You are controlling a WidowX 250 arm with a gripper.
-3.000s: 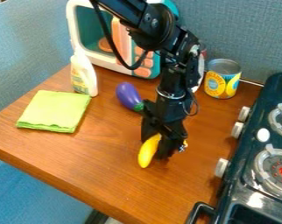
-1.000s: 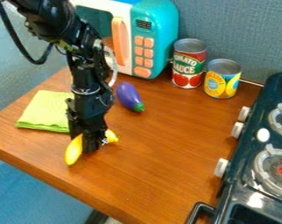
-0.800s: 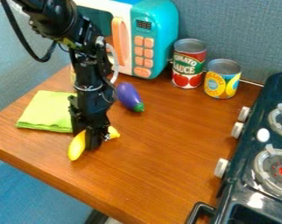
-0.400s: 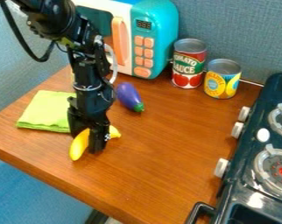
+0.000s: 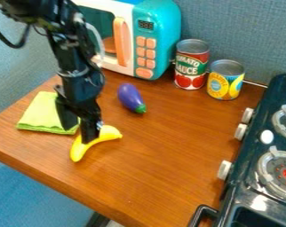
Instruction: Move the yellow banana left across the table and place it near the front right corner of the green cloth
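Lying on the wooden desk point(image 5: 163, 164), one yellow banana point(image 5: 97, 142) sits between the green cloth and the lower-left edge, its curve bulging up toward the arm. The black gripper point(image 5: 77, 135) is over its upper side with two fingers spread apart and pinching nothing: one finger stands in front of the cloth, the other overlaps the banana's middle. Whether that second finger touches the peel, I cannot tell. The arm comes down from the upper left.

Just beyond the gripper, one folded green cloth point(image 5: 41, 112) lies near the desk's left corner, partly hidden by the gripper. Farther toward the far edge lies one purple eggplant point(image 5: 130, 96), its green stem end pointing down and to the right.

At the far edge stands one toy microwave point(image 5: 160, 33), white and teal, with an orange handle. To its right two cans stand upright, near each other: one red and green point(image 5: 192, 65), one yellow and blue point(image 5: 225, 81). Along the desk's right edge is one dark stove point(image 5: 247, 177), with two burners in view and three white knobs on the side facing the desk.
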